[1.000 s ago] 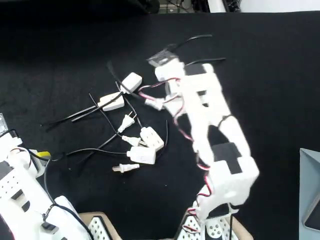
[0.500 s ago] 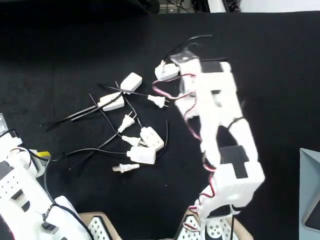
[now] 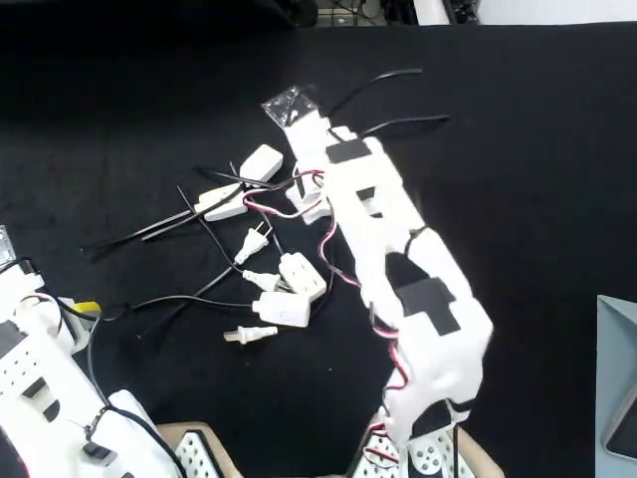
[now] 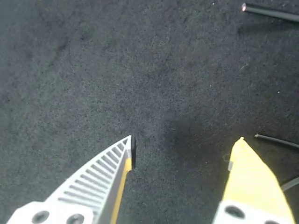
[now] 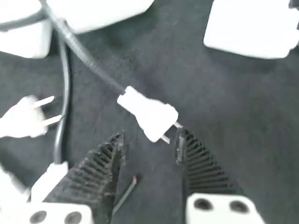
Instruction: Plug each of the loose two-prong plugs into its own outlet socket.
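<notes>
Left gripper point(image 4: 185, 138) hangs wide open over the black cloth table point(image 4: 93, 56), one finger white and ribbed, the other yellow, nothing between them, with thin black wire ends point(image 4: 271, 11) lying ahead of it. Right gripper point(image 5: 149, 134), at the end of the white right arm point(image 3: 398, 259) stretched across the table, stands partly open with its black ribbed fingers point(image 5: 93, 172) straddling a white two-prong plug on a black cable point(image 5: 149, 114). The plug lies on the cloth right at the fingertips, ungripped, its prongs pointing at one of them; whether they touch it cannot be told. Beyond that gripper's fingertips sit white rectangular outlet sockets point(image 5: 252, 28), and off to one side of it lies a second white plug point(image 5: 25, 116), prongs bare. Seen from above, more loose white plugs point(image 3: 255, 242) and white socket blocks point(image 3: 281, 310) lie scattered close beside the right arm, well apart from the left gripper.
</notes>
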Tool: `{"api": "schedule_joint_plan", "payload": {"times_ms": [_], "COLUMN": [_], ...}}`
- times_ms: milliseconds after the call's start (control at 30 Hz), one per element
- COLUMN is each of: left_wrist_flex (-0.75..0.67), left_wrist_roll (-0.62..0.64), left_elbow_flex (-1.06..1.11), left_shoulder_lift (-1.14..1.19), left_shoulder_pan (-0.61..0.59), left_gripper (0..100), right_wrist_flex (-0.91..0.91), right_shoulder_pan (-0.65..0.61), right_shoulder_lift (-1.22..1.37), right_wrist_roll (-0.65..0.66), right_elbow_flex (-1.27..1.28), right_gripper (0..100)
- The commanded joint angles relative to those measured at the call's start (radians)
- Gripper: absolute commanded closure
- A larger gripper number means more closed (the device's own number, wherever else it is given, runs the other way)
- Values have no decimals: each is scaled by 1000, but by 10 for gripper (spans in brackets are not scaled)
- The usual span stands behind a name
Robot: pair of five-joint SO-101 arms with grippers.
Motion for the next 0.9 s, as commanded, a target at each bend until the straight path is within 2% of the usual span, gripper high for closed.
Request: {"api": "schedule_joint_plan", "payload": {"times_ms": [0, 667, 867], "left_wrist_flex": [-14, -14, -14], "left_wrist_roll": [0, 0, 0], "left_elbow_flex": [1, 8, 13], "left_shoulder_lift": [-21, -21, -21], "left_shoulder_pan": [8, 8, 8], "left_gripper": [675, 675, 675], "right_wrist_flex": [-29, -120, -137], "right_shoulder_pan": [-2, -8, -17], "right_shoulder_lift": [33, 58, 68], "right_wrist_roll": [-9, -2, 86], "right_elbow_flex": [-38, -45, -39], "right_gripper": [828, 828, 828]}}
